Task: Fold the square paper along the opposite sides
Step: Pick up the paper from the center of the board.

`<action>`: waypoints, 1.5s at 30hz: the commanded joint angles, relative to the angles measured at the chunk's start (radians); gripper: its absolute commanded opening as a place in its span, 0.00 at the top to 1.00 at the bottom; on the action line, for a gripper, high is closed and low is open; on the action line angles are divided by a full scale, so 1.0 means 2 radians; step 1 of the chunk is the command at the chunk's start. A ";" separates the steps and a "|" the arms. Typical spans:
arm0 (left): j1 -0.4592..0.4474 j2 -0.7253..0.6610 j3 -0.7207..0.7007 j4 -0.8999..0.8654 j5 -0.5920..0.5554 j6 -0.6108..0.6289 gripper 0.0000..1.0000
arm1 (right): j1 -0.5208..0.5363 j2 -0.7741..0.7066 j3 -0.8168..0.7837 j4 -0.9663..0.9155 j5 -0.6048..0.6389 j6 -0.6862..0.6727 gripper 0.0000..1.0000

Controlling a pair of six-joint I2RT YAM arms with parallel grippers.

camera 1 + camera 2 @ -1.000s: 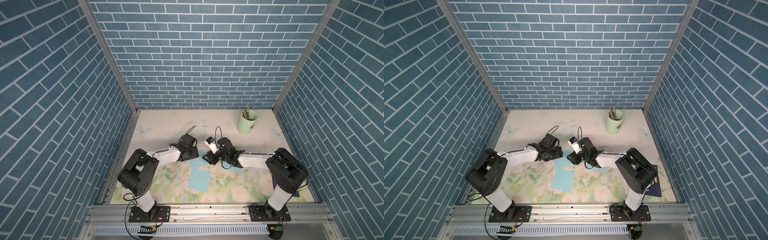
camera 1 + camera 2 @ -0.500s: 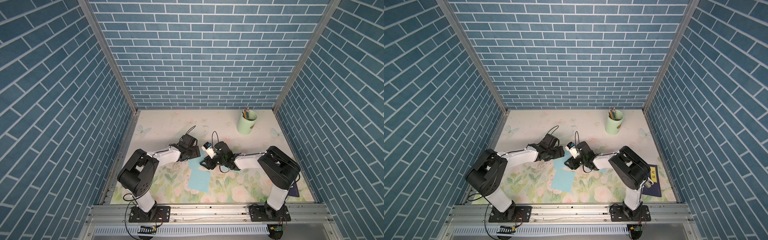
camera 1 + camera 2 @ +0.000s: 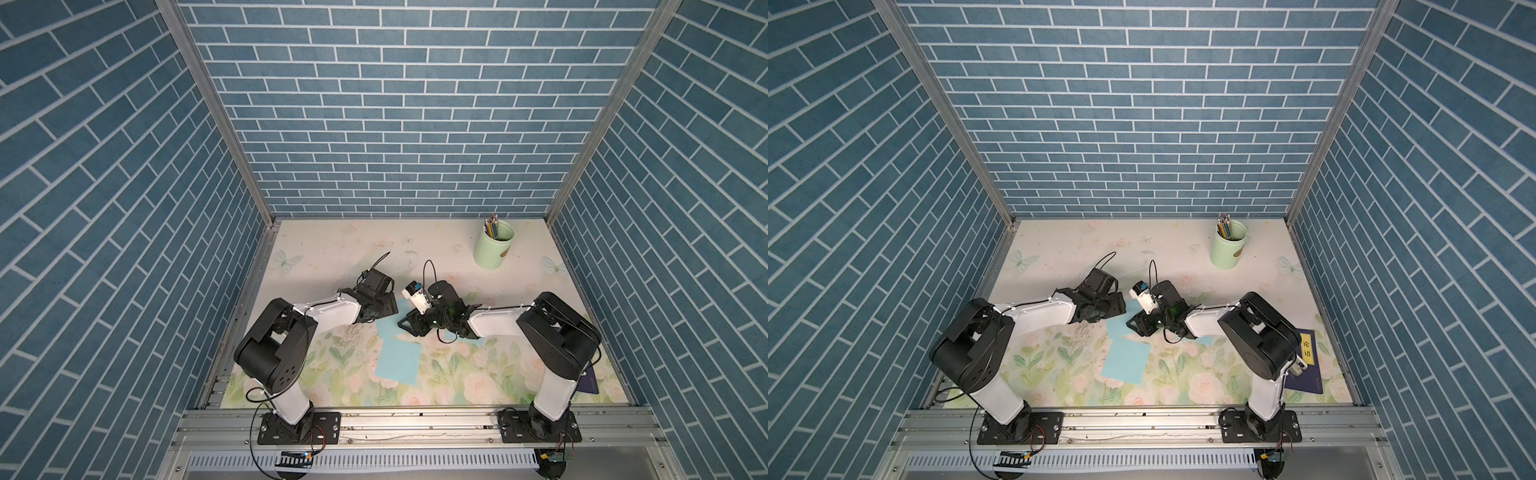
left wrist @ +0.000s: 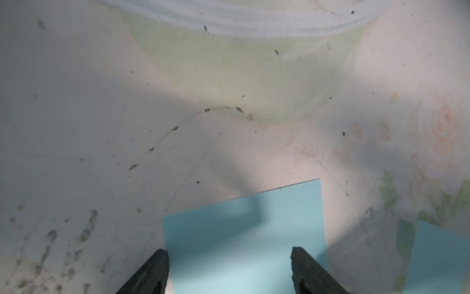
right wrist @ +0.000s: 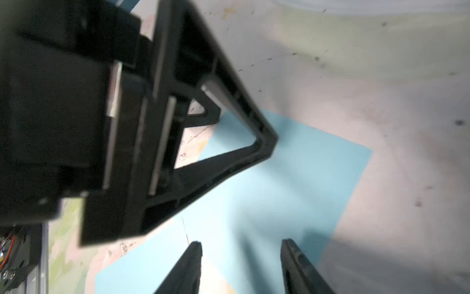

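Note:
The light blue square paper (image 3: 397, 359) (image 3: 1125, 359) lies on the floral mat between the two arms, flat and not yet folded. My left gripper (image 3: 388, 311) (image 3: 1119, 309) hovers low at the paper's far left corner. In the left wrist view it (image 4: 230, 254) is open, and the paper's (image 4: 244, 229) edge spans the gap between its fingers. My right gripper (image 3: 405, 326) (image 3: 1133, 326) is close beside it, over the far part of the sheet. Seen from the right wrist, it (image 5: 241, 244) is open above the paper (image 5: 292, 178), with the left gripper's black finger (image 5: 229, 132) just ahead.
A pale green cup of pencils (image 3: 494, 249) (image 3: 1229, 249) stands at the back right. A dark blue book (image 3: 1306, 361) lies at the front right beside the right arm's base. Brick-patterned walls close in three sides, and a metal rail (image 3: 415, 424) runs along the front.
The right gripper has moved left and lower over the paper, closing in on the left gripper. The left gripper has stayed in place.

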 commanded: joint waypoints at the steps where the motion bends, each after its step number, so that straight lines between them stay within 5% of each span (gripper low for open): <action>1: 0.001 -0.013 -0.006 -0.042 -0.025 0.001 0.17 | -0.009 -0.025 0.002 -0.068 0.042 0.015 0.46; 7: 0.001 -0.012 -0.016 -0.039 -0.014 -0.002 0.00 | -0.006 -0.018 -0.016 -0.076 0.019 0.048 0.46; 22: 0.001 0.026 -0.040 0.019 0.049 -0.010 0.06 | 0.022 0.062 -0.001 0.005 -0.047 0.074 0.47; 28: 0.002 0.034 -0.049 0.027 0.048 -0.014 0.16 | 0.025 0.068 0.001 0.015 -0.052 0.070 0.47; 37: 0.002 0.028 -0.030 0.001 0.016 -0.001 0.67 | 0.021 0.038 -0.006 0.015 -0.036 0.058 0.46; 45: 0.010 -0.015 0.028 -0.011 -0.011 0.046 0.81 | -0.031 -0.037 0.009 -0.004 -0.025 0.051 0.45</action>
